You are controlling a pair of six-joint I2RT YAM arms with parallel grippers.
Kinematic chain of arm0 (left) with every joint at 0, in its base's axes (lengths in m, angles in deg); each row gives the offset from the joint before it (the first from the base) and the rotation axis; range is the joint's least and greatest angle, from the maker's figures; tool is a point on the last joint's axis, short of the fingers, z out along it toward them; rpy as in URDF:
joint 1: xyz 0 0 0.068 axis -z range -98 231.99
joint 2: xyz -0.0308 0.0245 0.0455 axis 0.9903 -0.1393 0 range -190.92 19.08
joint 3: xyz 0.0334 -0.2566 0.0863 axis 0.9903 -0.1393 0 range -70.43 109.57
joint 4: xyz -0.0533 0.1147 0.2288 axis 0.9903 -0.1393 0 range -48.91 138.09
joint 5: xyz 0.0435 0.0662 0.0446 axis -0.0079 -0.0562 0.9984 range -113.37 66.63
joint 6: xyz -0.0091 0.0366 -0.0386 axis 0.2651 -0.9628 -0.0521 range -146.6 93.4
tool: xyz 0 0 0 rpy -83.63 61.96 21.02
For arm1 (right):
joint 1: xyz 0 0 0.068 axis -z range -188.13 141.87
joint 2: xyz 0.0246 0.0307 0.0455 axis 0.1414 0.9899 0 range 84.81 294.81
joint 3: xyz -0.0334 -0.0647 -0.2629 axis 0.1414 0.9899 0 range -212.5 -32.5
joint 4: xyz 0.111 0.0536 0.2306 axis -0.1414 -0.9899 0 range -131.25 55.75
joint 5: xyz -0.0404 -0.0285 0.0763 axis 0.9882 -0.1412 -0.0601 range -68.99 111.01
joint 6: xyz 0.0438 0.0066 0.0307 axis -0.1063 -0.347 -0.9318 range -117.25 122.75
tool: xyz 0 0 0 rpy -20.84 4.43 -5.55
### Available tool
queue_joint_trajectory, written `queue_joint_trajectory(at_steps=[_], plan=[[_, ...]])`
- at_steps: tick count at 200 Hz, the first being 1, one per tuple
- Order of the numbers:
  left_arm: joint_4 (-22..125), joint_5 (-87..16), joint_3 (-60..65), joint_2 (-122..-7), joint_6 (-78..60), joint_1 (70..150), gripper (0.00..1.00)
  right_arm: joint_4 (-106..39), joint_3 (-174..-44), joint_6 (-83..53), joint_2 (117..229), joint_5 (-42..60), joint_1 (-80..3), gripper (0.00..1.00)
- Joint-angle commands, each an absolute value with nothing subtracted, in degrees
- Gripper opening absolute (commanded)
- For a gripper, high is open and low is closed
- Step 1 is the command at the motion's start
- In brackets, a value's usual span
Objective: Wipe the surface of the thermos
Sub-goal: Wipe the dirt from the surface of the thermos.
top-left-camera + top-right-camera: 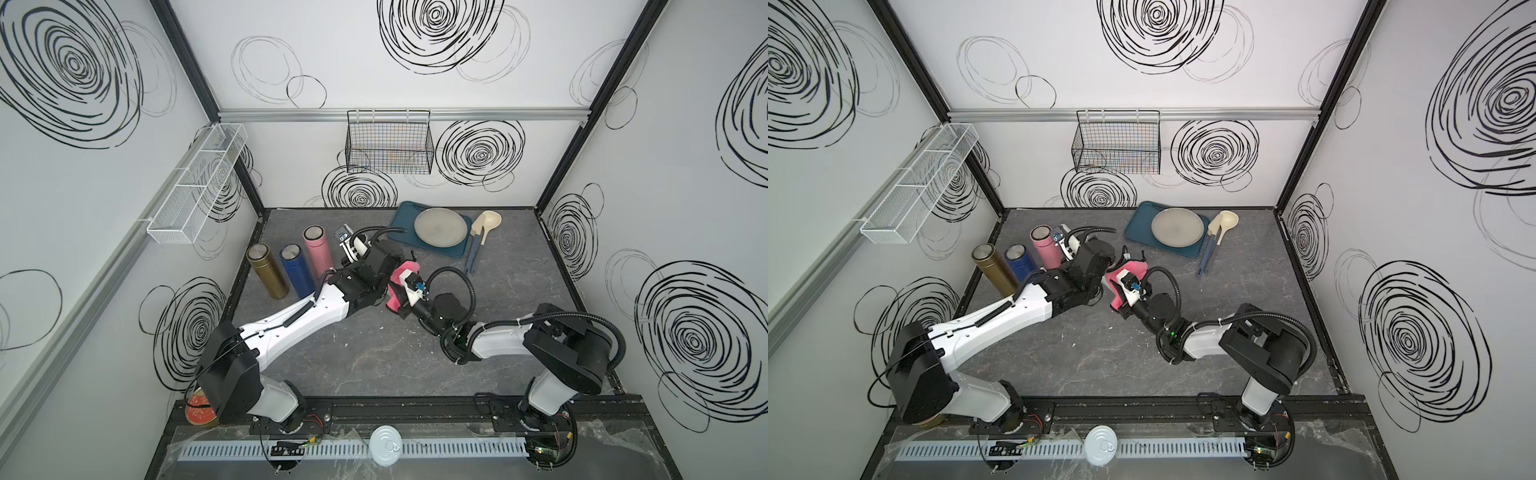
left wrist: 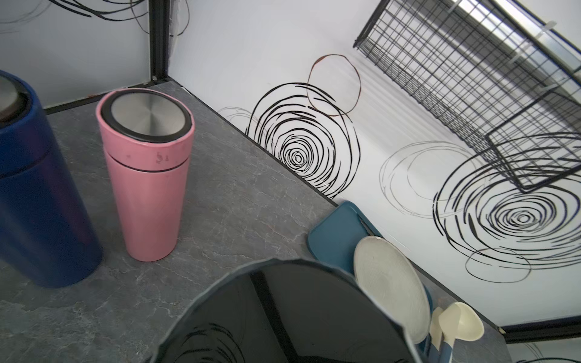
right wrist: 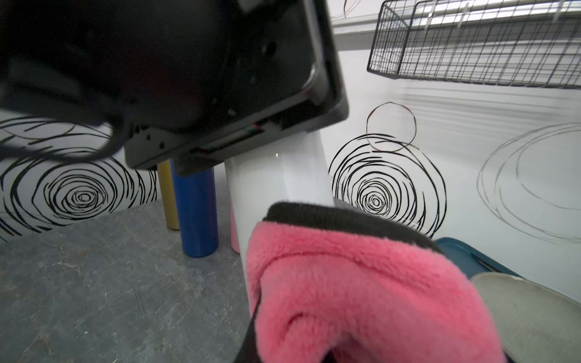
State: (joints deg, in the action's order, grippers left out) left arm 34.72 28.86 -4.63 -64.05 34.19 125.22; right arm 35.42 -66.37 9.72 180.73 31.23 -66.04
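Note:
A white thermos (image 3: 276,179) with a glossy black lid (image 2: 314,314) is held tilted above the grey table. My left gripper (image 1: 379,286) reaches it from the side and is shut on it; its fingers are hidden in the left wrist view by the lid. In both top views the left arm covers nearly all of the thermos. My right gripper (image 1: 395,294) is shut on a fluffy pink cloth (image 3: 361,298) with a black hem. The cloth (image 1: 409,267) lies against the side of the white body, and it hides the right fingers.
Gold (image 1: 268,272), blue (image 1: 297,270) and pink (image 1: 319,253) thermoses stand just left of the left gripper. Behind to the right, a teal tray (image 1: 405,216) carries a grey plate (image 1: 440,226), with a cream ladle (image 1: 488,222) and a blue-handled spatula (image 1: 473,253) beside it. A black wire basket (image 1: 388,143) hangs on the back wall.

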Motion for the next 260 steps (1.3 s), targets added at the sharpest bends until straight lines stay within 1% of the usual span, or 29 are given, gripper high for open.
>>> queue_joint_trajectory(at_steps=[1,26,43,62,99,132,150,184,208,222,232,260], plan=[[39.0,26.4,-1.0,-62.3,41.9,126.8,0.00,32.1,-69.6,11.3,181.8,30.6,-67.3,0.00],[37.9,25.7,-1.4,-60.9,43.4,126.9,0.00,30.0,-74.6,11.8,183.7,30.5,-67.0,0.00],[36.1,27.1,-2.4,-59.3,45.6,126.8,0.00,30.7,-75.2,10.2,185.7,32.7,-66.3,0.00],[34.8,28.5,-3.8,-57.6,46.9,126.6,0.00,33.1,-72.4,8.6,187.5,35.8,-65.5,0.00],[34.8,26.1,-4.9,-56.3,48.1,126.1,0.00,37.4,-67.3,7.6,189.1,40.7,-65.4,0.00],[34.4,24.1,-4.4,-56.3,49.3,126.1,0.00,37.5,-71.3,7.9,188.2,38.9,-66.7,0.00],[32.3,25.2,-4.2,-56.3,51.3,126.2,0.00,38.4,-74.9,7.4,188.8,37.8,-66.9,0.00],[30.9,26.8,-5.4,-56.4,54.8,126.2,0.00,40.2,-76.7,5.5,189.5,36.2,-67.0,0.00],[29.2,26.0,-5.2,-57.4,57.4,126.2,0.00,42.4,-75.2,4.0,191.3,41.1,-66.7,0.00],[26.8,25.9,-4.8,-57.9,59.8,126.2,0.00,46.6,-72.8,2.6,192.8,48.3,-66.5,0.00],[25.1,25.9,-4.5,-58.3,61.6,126.2,0.00,49.9,-71.4,2.6,193.7,51.2,-66.5,0.00],[21.6,24.4,-2.8,-59.3,64.2,126.2,0.00,51.0,-73.3,4.3,195.2,52.5,-67.4,0.00]])
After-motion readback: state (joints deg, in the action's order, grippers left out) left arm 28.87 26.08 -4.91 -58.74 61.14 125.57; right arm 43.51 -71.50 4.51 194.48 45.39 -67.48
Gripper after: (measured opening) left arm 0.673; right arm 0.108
